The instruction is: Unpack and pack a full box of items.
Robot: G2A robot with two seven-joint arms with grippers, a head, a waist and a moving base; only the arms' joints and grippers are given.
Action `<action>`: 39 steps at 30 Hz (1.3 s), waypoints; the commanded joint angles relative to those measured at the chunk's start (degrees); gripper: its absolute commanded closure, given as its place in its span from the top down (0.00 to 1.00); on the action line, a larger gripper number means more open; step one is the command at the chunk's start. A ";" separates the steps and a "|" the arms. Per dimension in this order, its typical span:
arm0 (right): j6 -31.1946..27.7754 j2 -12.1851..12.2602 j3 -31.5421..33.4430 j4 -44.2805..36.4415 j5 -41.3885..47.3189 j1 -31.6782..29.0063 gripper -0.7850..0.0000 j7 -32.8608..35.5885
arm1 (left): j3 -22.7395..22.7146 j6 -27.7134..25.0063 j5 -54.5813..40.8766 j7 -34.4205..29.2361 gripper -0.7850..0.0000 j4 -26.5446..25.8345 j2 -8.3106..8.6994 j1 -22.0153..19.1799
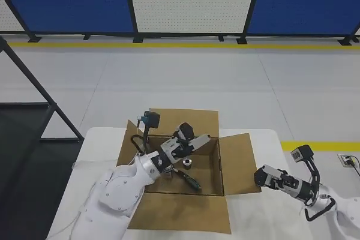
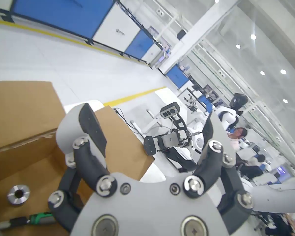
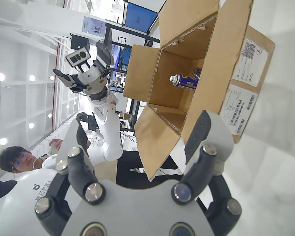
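An open cardboard box (image 1: 180, 213) stands on the white table (image 1: 264, 210) with all its flaps folded out. On its floor lie a metal ring (image 1: 186, 162) and a dark tool (image 1: 190, 180). In the left wrist view the ring (image 2: 18, 194) sits beside the tool's green handle (image 2: 39, 218). A blue spray can (image 3: 184, 81) lies inside the box (image 3: 177, 30). My left gripper (image 1: 193, 139) (image 2: 150, 124) hangs open and holds nothing above the box's back edge. My right gripper (image 1: 261, 177) (image 3: 140, 133) is open and holds nothing, just outside the box's right flap.
A black metal frame (image 1: 24, 78) stands to the left of the table. A shipping label (image 3: 245, 92) covers the box's outer side. Bare tabletop lies to the right of the box, around my right arm.
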 commanded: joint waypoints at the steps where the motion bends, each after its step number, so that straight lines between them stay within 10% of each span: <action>1: 0.49 0.15 -0.38 0.10 -0.50 0.37 1.00 0.33 | -4.94 0.89 1.67 1.25 1.00 -5.39 0.72 5.32; 9: 2.86 0.60 -2.72 0.78 -4.53 2.20 1.00 -0.52 | -20.51 3.29 3.34 12.18 1.00 -18.28 1.98 22.09; 26: 3.86 0.85 -4.02 -0.05 -6.76 0.64 1.00 -1.54 | -20.64 3.45 3.17 12.47 1.00 -18.23 1.96 22.18; 39: 5.38 1.69 -5.90 -1.19 -10.17 0.81 1.00 -3.14 | -35.83 9.67 -3.88 23.37 1.00 -16.77 2.01 29.89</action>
